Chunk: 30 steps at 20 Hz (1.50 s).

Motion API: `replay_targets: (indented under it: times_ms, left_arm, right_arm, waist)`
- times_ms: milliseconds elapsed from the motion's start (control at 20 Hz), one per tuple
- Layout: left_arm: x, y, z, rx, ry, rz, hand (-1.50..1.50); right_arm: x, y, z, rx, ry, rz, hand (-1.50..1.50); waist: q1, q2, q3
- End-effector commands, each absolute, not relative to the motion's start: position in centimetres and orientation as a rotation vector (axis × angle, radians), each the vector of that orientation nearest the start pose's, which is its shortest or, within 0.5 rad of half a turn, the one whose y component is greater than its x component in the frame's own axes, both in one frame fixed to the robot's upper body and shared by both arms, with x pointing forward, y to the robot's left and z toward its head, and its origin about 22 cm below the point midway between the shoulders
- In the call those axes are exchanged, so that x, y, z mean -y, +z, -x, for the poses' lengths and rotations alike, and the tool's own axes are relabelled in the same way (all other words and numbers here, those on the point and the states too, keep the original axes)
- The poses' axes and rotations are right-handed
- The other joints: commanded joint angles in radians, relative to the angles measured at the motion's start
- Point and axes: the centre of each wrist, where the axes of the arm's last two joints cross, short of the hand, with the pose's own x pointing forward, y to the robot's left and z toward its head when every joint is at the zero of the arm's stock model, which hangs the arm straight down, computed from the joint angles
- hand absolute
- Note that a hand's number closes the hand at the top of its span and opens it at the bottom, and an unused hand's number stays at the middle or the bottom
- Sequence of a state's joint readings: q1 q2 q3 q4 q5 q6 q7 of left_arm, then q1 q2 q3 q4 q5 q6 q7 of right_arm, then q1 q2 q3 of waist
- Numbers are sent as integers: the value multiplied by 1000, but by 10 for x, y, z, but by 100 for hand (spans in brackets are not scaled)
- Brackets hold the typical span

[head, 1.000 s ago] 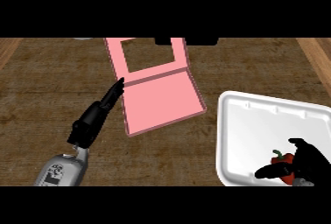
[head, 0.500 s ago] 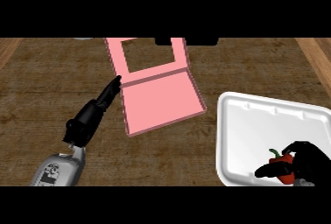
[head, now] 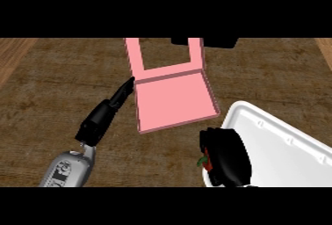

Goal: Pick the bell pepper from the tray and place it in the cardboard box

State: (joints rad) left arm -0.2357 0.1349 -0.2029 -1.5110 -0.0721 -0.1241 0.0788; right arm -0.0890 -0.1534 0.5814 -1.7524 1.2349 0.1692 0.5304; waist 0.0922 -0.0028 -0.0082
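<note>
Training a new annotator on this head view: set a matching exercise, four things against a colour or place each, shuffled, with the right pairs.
Things:
1. cardboard box
2. tray
3. bell pepper
4. left hand

Descriptions:
A. white, at the view's right
B. black, straight fingers beside the box's left edge
C. pink, open, in the middle of the counter
D. red, mostly hidden in the curled right hand

Pairs: 1-C, 2-A, 3-D, 4-B

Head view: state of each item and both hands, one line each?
bell pepper: held in the right hand, mostly hidden, at the tray's left rim.
right hand: curled round the pepper.
left hand: open, fingers straight, beside the box.
cardboard box: pink, open.
tray: white, on the counter.
</note>
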Motion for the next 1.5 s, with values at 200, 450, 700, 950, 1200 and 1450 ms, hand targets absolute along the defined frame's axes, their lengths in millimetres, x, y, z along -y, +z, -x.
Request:
replay_targets:
  times_ms: [200, 450, 700, 950, 1200, 1450]
  left_arm:
    - [-212, 37, -288, 1605, -447, 49, 0]
    - [-206, 49, -289, 1598, -461, 25, 0]
    - [-204, 31, -278, 1580, -449, 52, 0]
    - [-212, 41, -287, 1601, -451, 28, 0]
    - [-199, 42, -290, 1601, -447, 25, 0]
    - [-202, 43, -261, 1608, -456, 47, 0]
  right_arm:
    - [31, 104, -132, 1758, 1436, 799, 150]
    - [37, 149, -110, 1856, 1415, 724, 150]
    - [56, 179, -100, 1968, 1235, 668, 150]
    - [59, 193, -99, 1941, 1116, 671, 150]
    - [56, 220, -115, 1913, 1052, 772, 150]
    - [58, 239, -160, 1896, 958, 793, 150]
  waist:
    - [-90, -3, 7]
    - [-88, -2, 7]
    - [-98, -7, 7]
    - [-94, -5, 6]
    - [-88, -1, 6]
    - [-79, 1, 8]
